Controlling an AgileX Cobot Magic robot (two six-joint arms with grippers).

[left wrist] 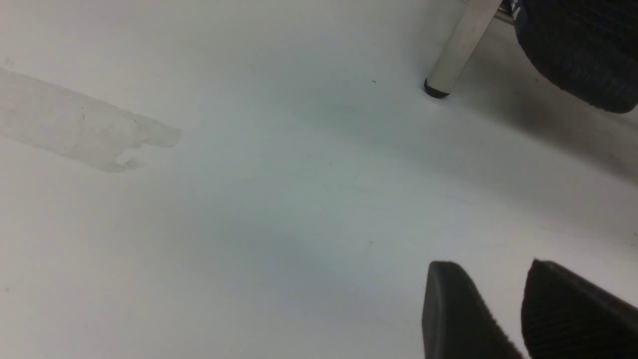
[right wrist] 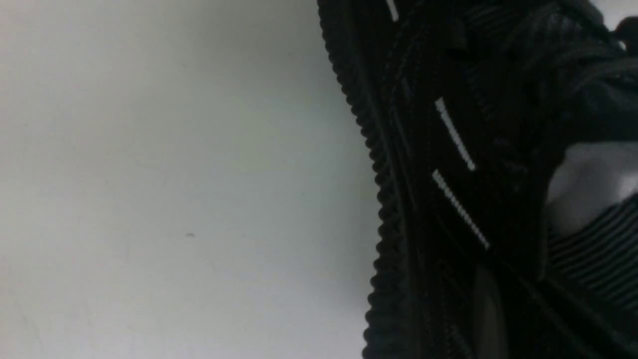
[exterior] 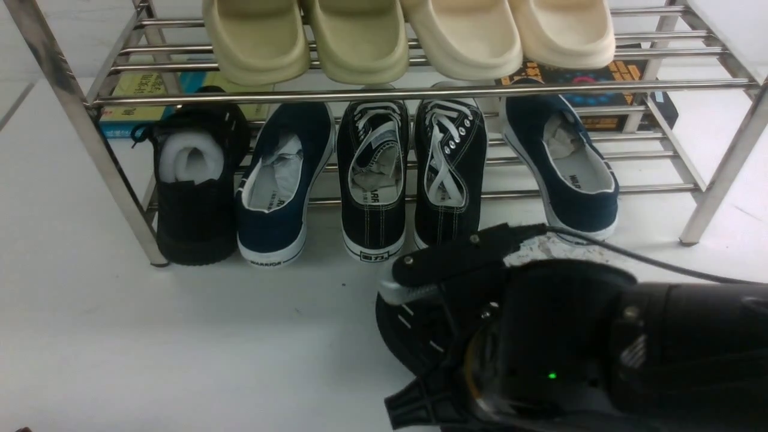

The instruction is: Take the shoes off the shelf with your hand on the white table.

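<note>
Front toward shelf (exterior: 420, 91); wrists close over table (left wrist: 249, 224).

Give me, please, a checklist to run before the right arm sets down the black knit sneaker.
1. Right gripper shut on the black knit sneaker with white dashes: ok.
2. This sneaker out of the shiny steel-tube shelf: ok.
3. Bare white table beside it for landing: ok.
4. Sole already touching the table: cannot tell.
5. Second black knit sneaker with white foam stuffing also off the shelf: not ok, it sits on the lower tier, left end.
6. Left gripper open and empty: ok.
</note>
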